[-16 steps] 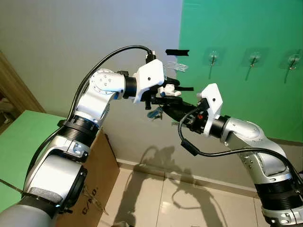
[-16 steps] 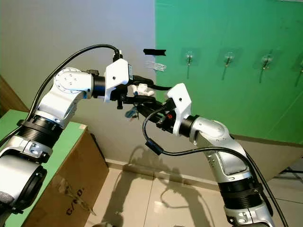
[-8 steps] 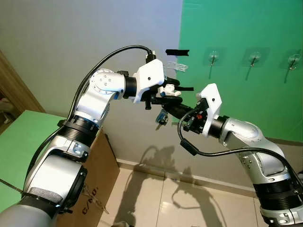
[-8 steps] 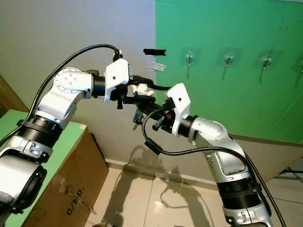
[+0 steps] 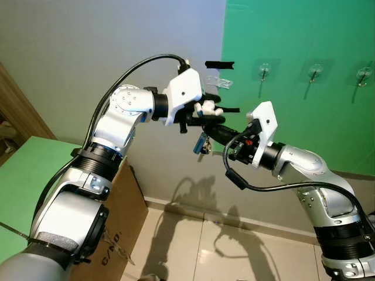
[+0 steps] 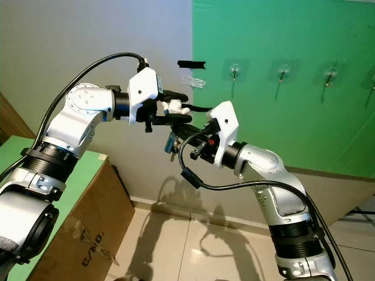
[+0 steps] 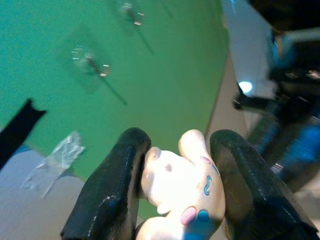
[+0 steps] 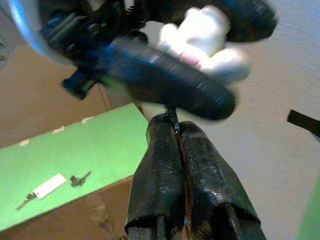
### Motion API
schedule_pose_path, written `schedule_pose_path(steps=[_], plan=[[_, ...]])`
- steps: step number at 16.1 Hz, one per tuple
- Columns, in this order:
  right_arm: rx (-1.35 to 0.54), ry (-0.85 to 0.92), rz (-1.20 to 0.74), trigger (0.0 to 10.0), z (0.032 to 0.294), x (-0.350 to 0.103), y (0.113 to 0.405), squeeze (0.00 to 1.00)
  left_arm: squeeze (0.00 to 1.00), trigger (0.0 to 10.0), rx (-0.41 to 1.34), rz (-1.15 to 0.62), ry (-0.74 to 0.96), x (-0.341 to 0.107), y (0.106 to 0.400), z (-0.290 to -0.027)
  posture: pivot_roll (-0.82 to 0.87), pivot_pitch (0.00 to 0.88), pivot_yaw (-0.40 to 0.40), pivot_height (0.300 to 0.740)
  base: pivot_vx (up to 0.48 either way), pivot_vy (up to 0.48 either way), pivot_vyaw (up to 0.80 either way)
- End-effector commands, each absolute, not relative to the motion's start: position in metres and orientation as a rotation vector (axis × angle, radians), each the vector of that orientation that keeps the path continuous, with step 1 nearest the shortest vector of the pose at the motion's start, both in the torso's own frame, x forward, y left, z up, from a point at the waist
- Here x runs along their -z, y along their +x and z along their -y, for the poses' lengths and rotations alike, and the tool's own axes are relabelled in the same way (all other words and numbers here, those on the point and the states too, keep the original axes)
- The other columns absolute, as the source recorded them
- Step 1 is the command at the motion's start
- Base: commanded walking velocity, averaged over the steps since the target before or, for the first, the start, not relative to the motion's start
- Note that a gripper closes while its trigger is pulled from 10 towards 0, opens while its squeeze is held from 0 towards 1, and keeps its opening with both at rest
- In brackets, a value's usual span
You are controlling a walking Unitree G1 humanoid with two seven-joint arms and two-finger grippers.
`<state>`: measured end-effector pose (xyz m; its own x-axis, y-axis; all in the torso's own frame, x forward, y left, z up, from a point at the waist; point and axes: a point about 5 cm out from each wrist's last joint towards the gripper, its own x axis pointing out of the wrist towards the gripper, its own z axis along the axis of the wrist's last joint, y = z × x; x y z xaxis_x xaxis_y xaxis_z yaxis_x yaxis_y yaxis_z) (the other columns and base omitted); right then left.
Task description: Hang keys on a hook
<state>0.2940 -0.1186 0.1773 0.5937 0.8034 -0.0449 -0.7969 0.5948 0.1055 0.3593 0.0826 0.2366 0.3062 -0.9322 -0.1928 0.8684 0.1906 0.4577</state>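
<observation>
The left hand (image 7: 172,180) pinches a white figurine keychain (image 7: 182,187); the right hand (image 8: 176,131), fingers pressed together, touches its cord, keys (image 5: 203,143) dangling. Wall hooks (image 5: 263,74) stand well apart.

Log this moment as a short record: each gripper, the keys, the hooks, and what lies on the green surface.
left gripper: raised in front of the wall, shut on white figurine keychain
right gripper: shut, tips just under the left one
keys: dangling below the two grippers
hooks: row on the green wall panel, all bare
green surface: holds another key bunch with a white tag
</observation>
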Motion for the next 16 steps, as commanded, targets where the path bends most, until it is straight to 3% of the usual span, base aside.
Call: schedule_pose_path(steps=[1, 8, 9, 11, 12, 14, 16], plan=[[-0.933, 0.091, -0.074, 0.0, 0.119, -0.182, 0.294, 0.0, 1.0, 10.0, 1.214, 0.163, 0.502, -0.247, 0.365, -0.087, -0.18, 0.0, 0.08, 0.736, 0.0, 0.0, 0.0], [-0.913, 0.104, -0.085, 0.0, 0.12, -0.177, 0.294, 0.0, 1.0, 10.0, 1.196, 0.165, 0.409, -0.25, 0.365, -0.09, -0.17, 0.0, 0.07, 0.736, 0.0, 0.0, 0.0], [-0.91, 0.101, -0.085, 0.0, 0.121, -0.176, 0.294, 0.0, 0.0, 10.0, 1.198, 0.162, 0.395, -0.25, 0.365, -0.09, -0.17, 0.0, 0.071, 0.736, 0.0, 0.0, 0.0], [-0.825, 0.07, -0.067, 0.0, 0.128, -0.174, 0.297, 0.0, 0.0, 10.0, 1.046, 0.186, 0.351, -0.25, 0.372, -0.1, -0.16, 0.0, 0.073, 0.736, 0.0, 0.0, 0.0], [-0.606, 0.028, -0.054, 0.0, 0.145, -0.166, 0.306, 0.0, 0.0, 10.0, 0.886, 0.142, 0.205, -0.237, 0.378, -0.113, -0.16, 0.0, 0.074, 0.736, 0.0, 0.0, 0.0], [-0.357, -0.004, -0.043, 0.0, 0.164, -0.153, 0.304, 0.0, 0.0, 10.0, 0.643, 0.076, 0.002, -0.212, 0.38, -0.133, -0.16, 0.0, 0.073, 0.736, 0.0, 0.0, 0.0], [-0.174, 0.018, -0.037, 0.0, 0.176, -0.139, 0.294, 0.0, 0.0, 10.0, 0.484, 0.015, -0.05, -0.181, 0.37, -0.148, -0.15, 0.0, 0.073, 0.736, 0.0, 0.0, 0.0]])
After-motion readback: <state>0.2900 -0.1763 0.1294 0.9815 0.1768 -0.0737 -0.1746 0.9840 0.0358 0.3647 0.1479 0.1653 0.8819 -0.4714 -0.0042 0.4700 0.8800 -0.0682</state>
